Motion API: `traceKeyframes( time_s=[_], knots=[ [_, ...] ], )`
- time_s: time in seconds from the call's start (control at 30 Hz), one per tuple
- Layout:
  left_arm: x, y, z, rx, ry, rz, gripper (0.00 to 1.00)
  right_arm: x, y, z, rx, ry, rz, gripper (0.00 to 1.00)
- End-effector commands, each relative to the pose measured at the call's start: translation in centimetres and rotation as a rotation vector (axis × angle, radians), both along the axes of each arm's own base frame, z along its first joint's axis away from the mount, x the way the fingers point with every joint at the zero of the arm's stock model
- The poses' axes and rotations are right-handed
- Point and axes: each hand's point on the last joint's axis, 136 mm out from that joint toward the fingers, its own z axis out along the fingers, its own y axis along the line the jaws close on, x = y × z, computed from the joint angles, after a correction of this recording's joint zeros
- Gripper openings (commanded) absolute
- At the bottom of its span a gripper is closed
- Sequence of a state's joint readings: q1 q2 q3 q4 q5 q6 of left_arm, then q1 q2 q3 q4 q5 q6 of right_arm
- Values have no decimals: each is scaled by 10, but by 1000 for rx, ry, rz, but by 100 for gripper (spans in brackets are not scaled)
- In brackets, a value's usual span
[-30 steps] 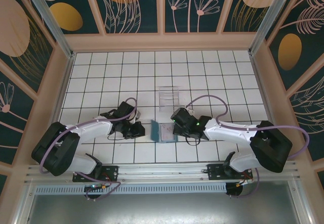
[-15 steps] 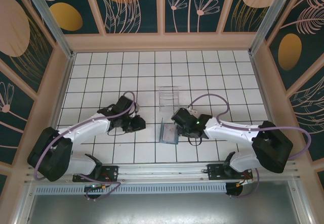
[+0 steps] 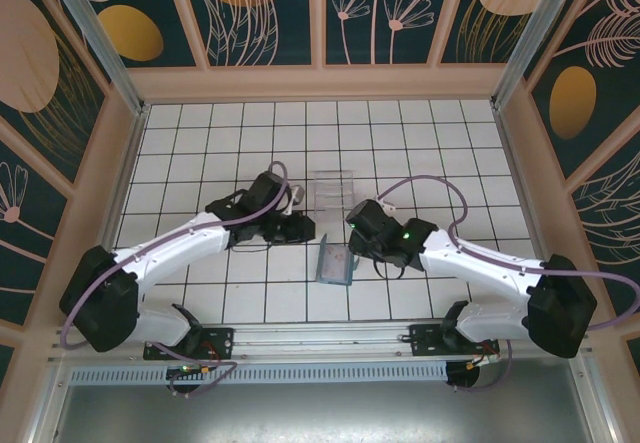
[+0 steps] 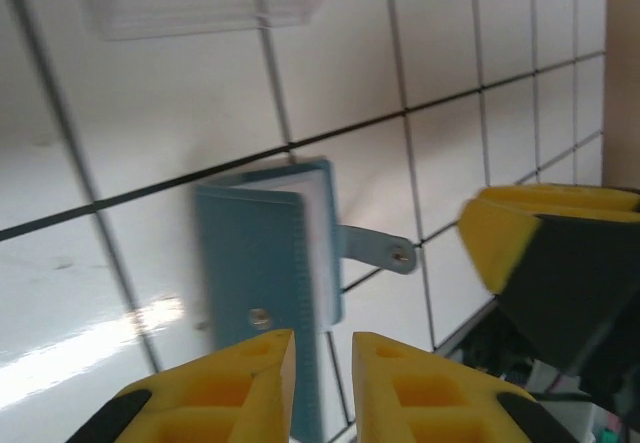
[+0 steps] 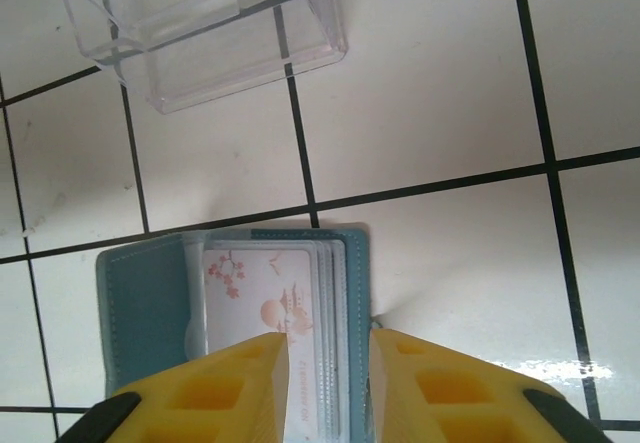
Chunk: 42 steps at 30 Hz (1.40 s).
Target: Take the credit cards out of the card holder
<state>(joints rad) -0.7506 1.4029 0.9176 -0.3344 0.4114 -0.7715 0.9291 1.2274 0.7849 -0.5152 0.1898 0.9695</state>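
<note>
- Card holder [image 3: 335, 263] sits on the tabletop [image 3: 200, 143], near centre, just nearer than the clear tray [image 3: 333, 191]. It is partly open, strap tab [image 4: 385, 251] sticking out.
- Credit cards [image 5: 262, 308] are tucked inside; the top one is pale with pink print.
- Left claw [image 4: 322, 348]: left of the holder, fingers narrowly parted, nothing between.
- Right claw [image 5: 330, 348]: above the cards, slightly spread, pinching nothing.

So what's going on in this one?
Two robot arms are working on a teal card holder lying partly open on the tiled table, near a clear plastic tray. The cards are in its sleeves, none out yet. The right end effector hovers over it, jaws slightly parted; the left end effector is close by, holding nothing.
</note>
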Motion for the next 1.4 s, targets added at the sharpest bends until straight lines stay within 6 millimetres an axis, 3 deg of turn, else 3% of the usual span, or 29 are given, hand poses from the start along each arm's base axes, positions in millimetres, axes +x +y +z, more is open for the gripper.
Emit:
traceKeyframes(
  time_s=[0.0, 0.07, 0.2, 0.33, 0.6, 1.03, 1.17, 1.37],
  knots=[
    [-5, -31, 5, -34, 15, -49, 23, 0, -2, 2, 55, 7, -25, 26],
    [-12, -53, 4, -37, 22, -97, 24, -1, -6, -1, 59, 16, -40, 25],
    [-23, -72, -17, 19, 56, -145, 24, -1, -16, -3, 57, 17, -67, 24],
    [-18, -60, -35, 141, 48, -115, 24, -1, -24, -2, 59, 13, -88, 24],
    [-19, -42, -40, 211, 30, -91, 24, -2, -12, -3, 99, 46, -65, 24],
    [-18, -16, -42, 250, -3, -30, 23, 3, 53, 6, 223, 103, 117, 24],
    [-20, -13, -45, 226, 10, -22, 23, 4, 63, -3, 214, 139, 145, 24],
    [-20, 2, -52, 252, 17, 8, 23, 1, 59, -24, 156, 192, 143, 23]
  ],
)
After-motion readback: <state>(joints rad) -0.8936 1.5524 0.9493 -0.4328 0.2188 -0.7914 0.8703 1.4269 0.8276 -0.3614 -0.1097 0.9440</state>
